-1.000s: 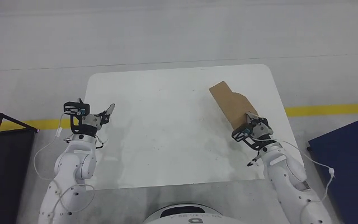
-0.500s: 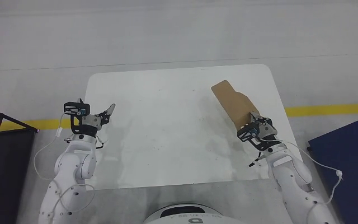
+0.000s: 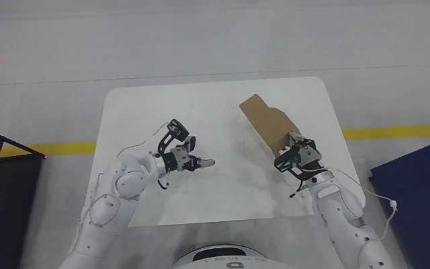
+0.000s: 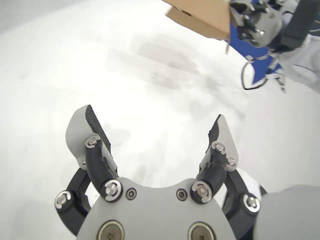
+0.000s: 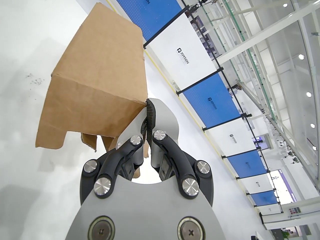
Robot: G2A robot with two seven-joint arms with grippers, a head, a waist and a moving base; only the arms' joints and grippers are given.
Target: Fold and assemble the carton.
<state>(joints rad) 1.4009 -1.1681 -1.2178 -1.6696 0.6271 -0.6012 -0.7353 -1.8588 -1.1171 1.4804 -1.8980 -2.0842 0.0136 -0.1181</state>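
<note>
Carton [image 5: 100, 76] clamped at one corner between my right gripper's [image 5: 149, 109] closed fingers, its body jutting out beyond the fingertips over the table [image 3: 201, 114] | left gripper [image 4: 153, 126] fingers spread wide, nothing between them | I see the carton well ahead of those open tips, not touching.

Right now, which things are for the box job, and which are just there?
For the job: the carton, the right tool shut on its edge, the open left tool.
Just there: the table, the yellow floor line, the blue panel.
</note>
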